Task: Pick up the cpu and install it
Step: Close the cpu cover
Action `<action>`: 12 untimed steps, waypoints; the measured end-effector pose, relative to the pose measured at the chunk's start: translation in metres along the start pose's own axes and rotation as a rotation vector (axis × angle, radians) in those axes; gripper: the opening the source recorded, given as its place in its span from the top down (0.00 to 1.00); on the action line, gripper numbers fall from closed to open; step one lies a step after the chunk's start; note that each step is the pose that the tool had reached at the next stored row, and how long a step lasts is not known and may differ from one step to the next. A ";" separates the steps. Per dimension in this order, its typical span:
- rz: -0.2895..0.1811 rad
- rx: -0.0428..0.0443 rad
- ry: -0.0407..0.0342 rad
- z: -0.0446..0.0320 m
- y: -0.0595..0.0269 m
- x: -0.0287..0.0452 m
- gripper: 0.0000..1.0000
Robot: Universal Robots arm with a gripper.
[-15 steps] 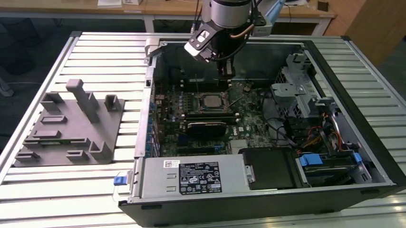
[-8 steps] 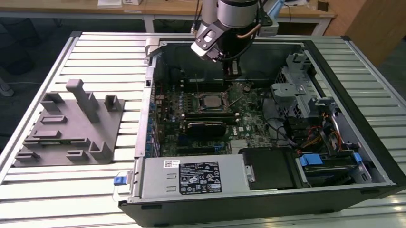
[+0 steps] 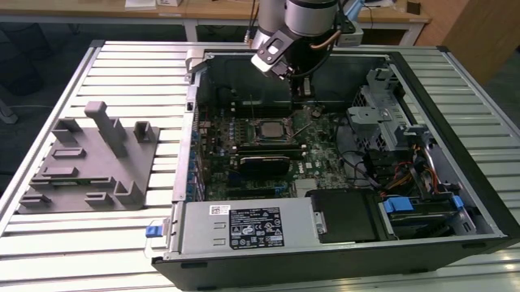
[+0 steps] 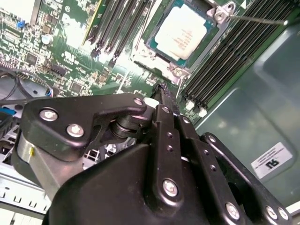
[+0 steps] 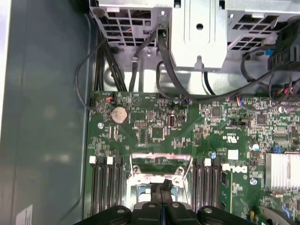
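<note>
I'm seeing the cpu sitting in its socket inside the open computer case. My gripper is hovering nearby, clenched on nothing.

Bright, even, from overhead in the exterior view: pale sheen on the table slats, shade deep within the computer case. Glares softly off the cpu in the second wrist view; falls dim on the black tool near the lens.

Silver cpu, green motherboard, black fingers
</note>
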State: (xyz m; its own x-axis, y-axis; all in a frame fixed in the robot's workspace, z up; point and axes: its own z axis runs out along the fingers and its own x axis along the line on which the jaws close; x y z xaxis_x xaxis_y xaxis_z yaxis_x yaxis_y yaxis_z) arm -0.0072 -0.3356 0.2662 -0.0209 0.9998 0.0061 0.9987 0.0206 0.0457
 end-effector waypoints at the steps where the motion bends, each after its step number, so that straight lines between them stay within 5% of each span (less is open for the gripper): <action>1: 0.000 0.0000 0.0000 0.0001 0.0014 0.0000 0.89; 12: 0.000 0.0002 -0.0001 0.0008 0.0172 -0.0003 0.89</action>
State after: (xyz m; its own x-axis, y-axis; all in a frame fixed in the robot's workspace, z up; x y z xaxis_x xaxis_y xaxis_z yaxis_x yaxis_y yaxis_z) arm 0.0100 -0.3355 0.2661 -0.0210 0.9998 0.0059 0.9988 0.0207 0.0455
